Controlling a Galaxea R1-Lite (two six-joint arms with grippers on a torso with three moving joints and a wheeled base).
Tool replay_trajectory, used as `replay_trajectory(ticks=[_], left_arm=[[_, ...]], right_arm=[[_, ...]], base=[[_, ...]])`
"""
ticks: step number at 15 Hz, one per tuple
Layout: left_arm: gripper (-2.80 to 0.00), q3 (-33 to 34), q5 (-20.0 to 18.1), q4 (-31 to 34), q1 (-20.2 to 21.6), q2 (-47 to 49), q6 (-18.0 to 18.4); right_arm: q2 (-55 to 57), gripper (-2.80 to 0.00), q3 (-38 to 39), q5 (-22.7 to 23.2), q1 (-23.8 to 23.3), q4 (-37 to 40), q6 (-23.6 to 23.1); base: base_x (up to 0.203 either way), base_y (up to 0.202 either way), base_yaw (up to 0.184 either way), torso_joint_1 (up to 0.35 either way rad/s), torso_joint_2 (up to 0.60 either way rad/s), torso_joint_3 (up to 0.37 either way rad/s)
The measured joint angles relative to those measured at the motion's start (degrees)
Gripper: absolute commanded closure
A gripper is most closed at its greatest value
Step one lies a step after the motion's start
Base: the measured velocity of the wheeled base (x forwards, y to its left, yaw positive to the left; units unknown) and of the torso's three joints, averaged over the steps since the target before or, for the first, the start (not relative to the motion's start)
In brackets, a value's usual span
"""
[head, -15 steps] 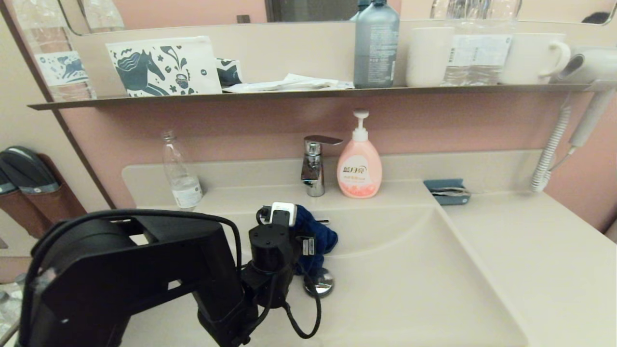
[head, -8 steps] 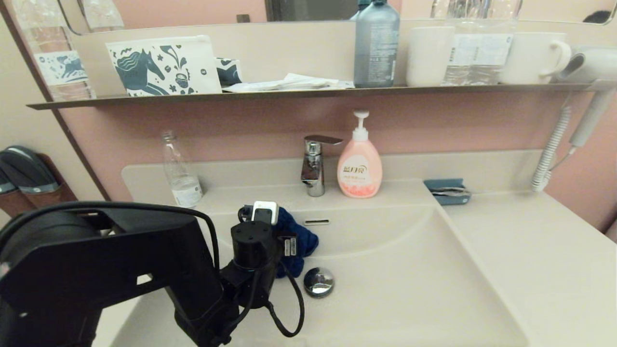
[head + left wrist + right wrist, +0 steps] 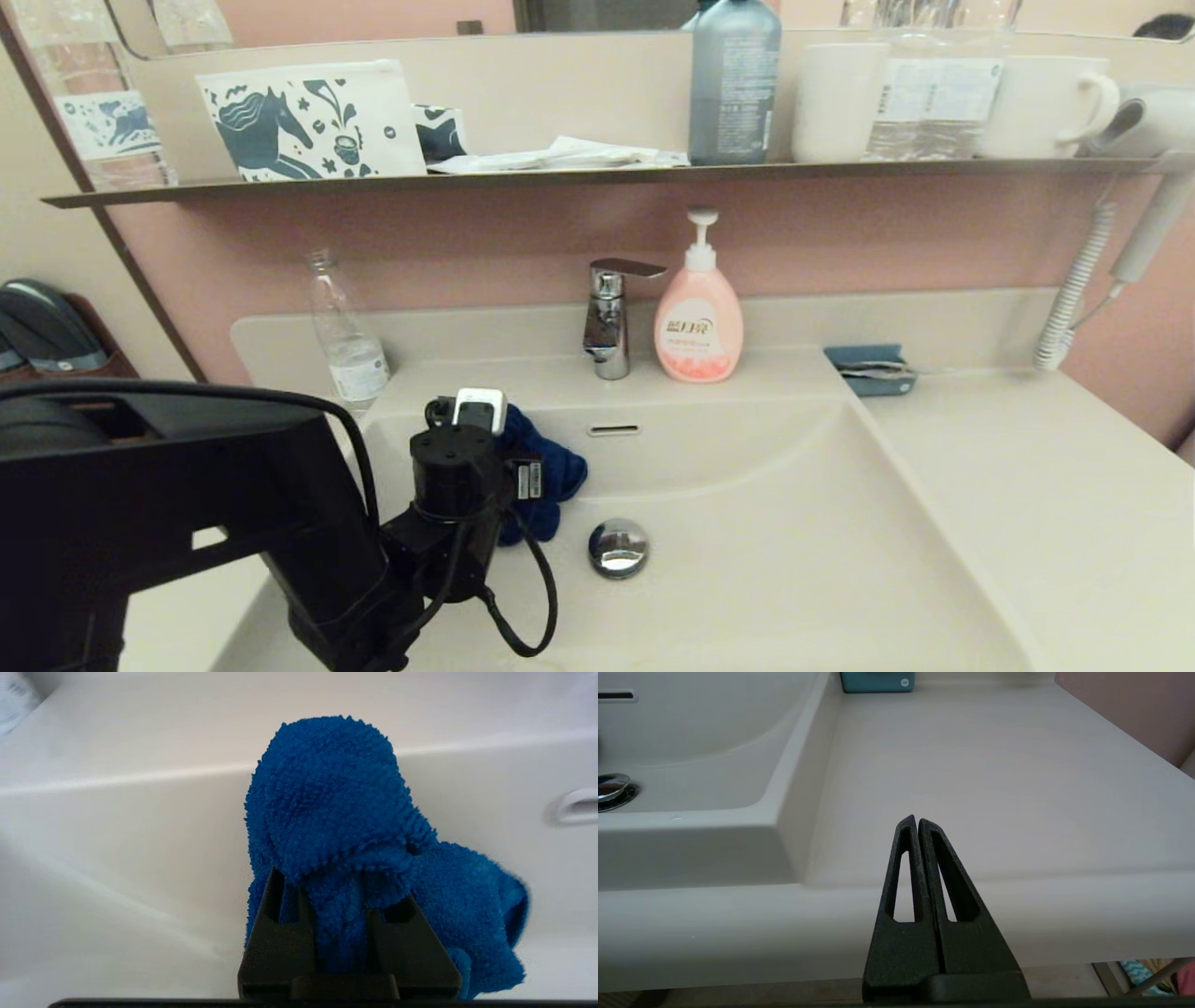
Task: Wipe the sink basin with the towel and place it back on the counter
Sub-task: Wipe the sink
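The blue fluffy towel (image 3: 551, 471) hangs bunched against the back wall of the cream-beige sink basin (image 3: 794, 560), left of the chrome drain plug (image 3: 617, 547) and the slot overflow (image 3: 613, 430). My left gripper (image 3: 334, 877) is shut on the towel (image 3: 336, 812), with cloth folded over its fingertips; in the head view the left wrist (image 3: 457, 485) hides most of it. The counter (image 3: 1027, 504) lies to the right of the basin. My right gripper (image 3: 917, 820) is shut on nothing and parked at the counter's front edge (image 3: 1017, 812), out of the head view.
A chrome faucet (image 3: 609, 317) and a pink soap dispenser (image 3: 698, 313) stand behind the basin. A clear bottle (image 3: 345, 331) is at the back left. A small teal holder (image 3: 866, 369) sits at the counter's back. A dark-edged shelf (image 3: 597, 175) with bottles and mugs runs above.
My left gripper has slid leftwards along the basin's back wall with the towel, uncovering the drain plug and the overflow slot. The right arm has not moved.
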Motion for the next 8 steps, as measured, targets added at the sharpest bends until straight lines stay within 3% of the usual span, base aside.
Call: replay_trajectory(ticks=[4,8], left_arm=[[0.0,1.9,-1.0,-0.6,2.0,-1.4,-0.1],[0.0,2.1,-5.6,-0.8,5.6,-1.6,0.2]], right_arm=[[0.0,0.0,0.0,0.0,0.0,0.0,0.0],[0.0,0.0,0.0,0.0,0.0,0.0,0.0]], base=[[0.0,0.0,0.0,0.0,0.0,0.0],[0.0,0.0,0.0,0.0,0.0,0.0]])
